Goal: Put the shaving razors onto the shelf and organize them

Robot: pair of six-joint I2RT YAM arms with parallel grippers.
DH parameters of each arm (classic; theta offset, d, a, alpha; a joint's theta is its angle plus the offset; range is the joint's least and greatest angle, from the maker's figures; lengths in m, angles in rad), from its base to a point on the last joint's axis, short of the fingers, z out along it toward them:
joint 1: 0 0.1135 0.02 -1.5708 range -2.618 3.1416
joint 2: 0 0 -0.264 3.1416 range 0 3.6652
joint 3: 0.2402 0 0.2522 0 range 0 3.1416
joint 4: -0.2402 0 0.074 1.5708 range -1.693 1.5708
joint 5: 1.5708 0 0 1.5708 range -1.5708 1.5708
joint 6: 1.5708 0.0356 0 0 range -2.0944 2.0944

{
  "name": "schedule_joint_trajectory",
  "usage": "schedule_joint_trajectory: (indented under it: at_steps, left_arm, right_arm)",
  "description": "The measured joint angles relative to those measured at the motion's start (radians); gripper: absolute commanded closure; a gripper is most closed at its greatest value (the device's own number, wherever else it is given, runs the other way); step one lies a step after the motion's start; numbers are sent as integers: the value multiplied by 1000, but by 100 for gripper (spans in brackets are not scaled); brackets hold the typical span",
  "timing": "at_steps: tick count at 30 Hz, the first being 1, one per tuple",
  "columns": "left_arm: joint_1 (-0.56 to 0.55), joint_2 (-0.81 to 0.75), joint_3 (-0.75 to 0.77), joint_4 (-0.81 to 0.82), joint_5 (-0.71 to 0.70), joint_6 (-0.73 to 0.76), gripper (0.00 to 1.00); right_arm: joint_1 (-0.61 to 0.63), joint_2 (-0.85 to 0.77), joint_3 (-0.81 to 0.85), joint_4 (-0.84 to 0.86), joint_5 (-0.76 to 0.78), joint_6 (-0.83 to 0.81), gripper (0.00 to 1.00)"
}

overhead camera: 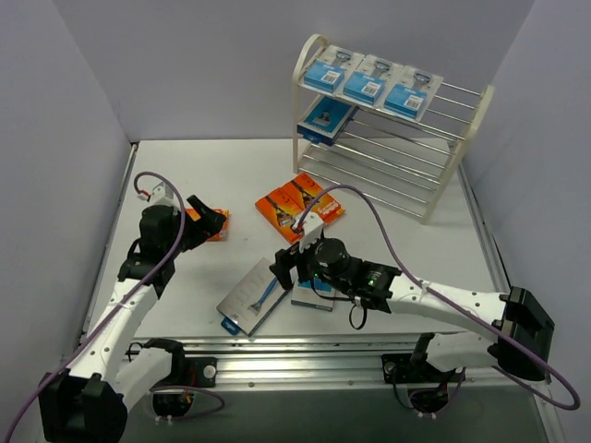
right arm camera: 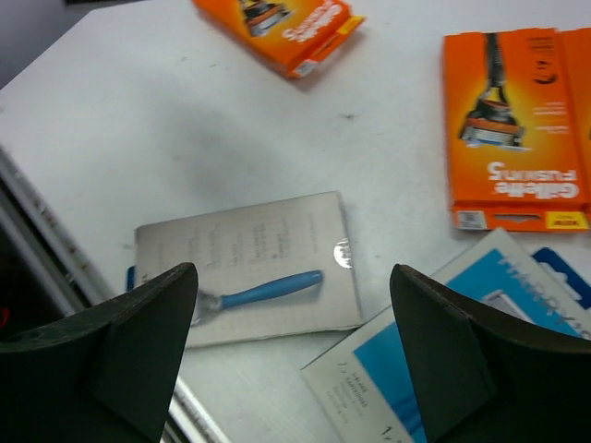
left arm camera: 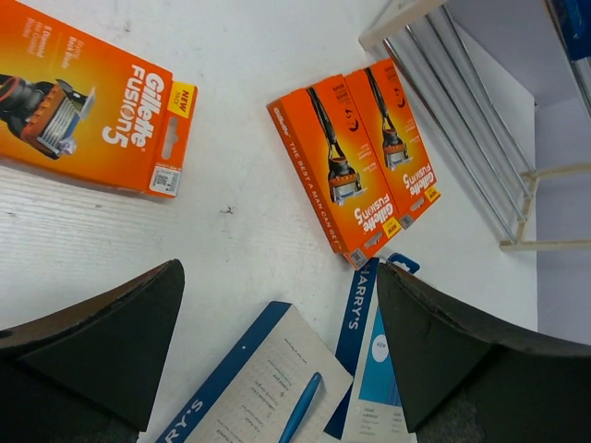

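White worktop (overhead camera: 185, 175) between grey walls carries most of the stock. Four blue blister-card razor packs (overhead camera: 371, 78) sit on the cream wire-rod three-tier shelf (overhead camera: 478, 111) at far right: three on top, one on the middle tier. By my reading, what remains is a pair of orange razor boxes (overhead camera: 297, 205) at centre, a single orange box (left arm camera: 92, 111) at left, and a grey card pack (overhead camera: 254, 295) and a blue-and-white pack (right arm camera: 434, 360) near the front. The right jaws hang open and empty above those two. The left jaws gape wide beside the single orange box, possibly touching it.

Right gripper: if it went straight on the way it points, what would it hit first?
Most likely the grey razor pack, lying flat just ahead of the open right gripper; depth is unclear.
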Motion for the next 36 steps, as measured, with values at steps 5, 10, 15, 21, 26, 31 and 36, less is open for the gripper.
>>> schedule_joint_trajectory:
  at_steps: [5, 10, 15, 21, 26, 31, 36]
  left_arm:
    - [28, -98, -51, -18, -35, -30, 6]
    - [44, -167, -96, -41, -55, -58, 6]
    - [46, -201, -136, -40, -74, -69, 6]
    - [50, -217, -168, -42, -84, -71, 6]
    - [50, -230, -184, -38, -86, -73, 6]
    - [51, -231, -201, -34, -87, -76, 6]
    - [58, -242, -215, -35, -106, -83, 6]
  right_arm:
    - [116, 0, 0, -24, -49, 1, 18]
    - [211, 69, 3, -25, -69, 4, 18]
    - [277, 213, 26, -24, -50, 0, 19]
    - [309, 339, 61, -24, -40, -7, 18]
    - [317, 407, 125, -19, -39, -15, 18]
    - [322, 473, 167, -13, -27, -19, 19]
    - [328, 513, 188, -12, 30, -22, 19]
